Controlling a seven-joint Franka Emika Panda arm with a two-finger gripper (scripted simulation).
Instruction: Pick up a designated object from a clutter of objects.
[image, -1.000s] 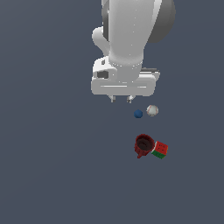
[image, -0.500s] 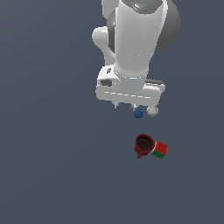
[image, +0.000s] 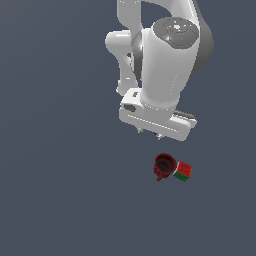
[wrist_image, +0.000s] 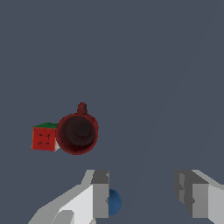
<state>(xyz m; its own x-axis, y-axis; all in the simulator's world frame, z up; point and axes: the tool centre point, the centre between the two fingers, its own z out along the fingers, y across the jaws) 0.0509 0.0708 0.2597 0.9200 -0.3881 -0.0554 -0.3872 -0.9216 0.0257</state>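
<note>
The dark red mug (image: 164, 166) stands upright on the grey floor, with a dark inside and a small handle; it also shows in the wrist view (wrist_image: 77, 133). The red-and-green cube (image: 182, 171) touches its side, as the wrist view (wrist_image: 44, 137) also shows. My gripper (image: 149, 132) hangs open and empty above the floor, up and toward the exterior view's left of the mug. In the wrist view the gripper (wrist_image: 142, 197) stands apart from the mug, and the small blue ball (wrist_image: 113, 201) peeks from behind one finger (wrist_image: 99, 197). The whitish ball is hidden.
The white arm and hand body (image: 160, 80) fill the upper middle of the exterior view and cover the two balls there. The flat grey floor (image: 60, 190) stretches all around.
The arm has swung toward the exterior view's right and down, closer to the mug. It now hides the blue and whitish balls in the exterior view. The objects have not moved.
</note>
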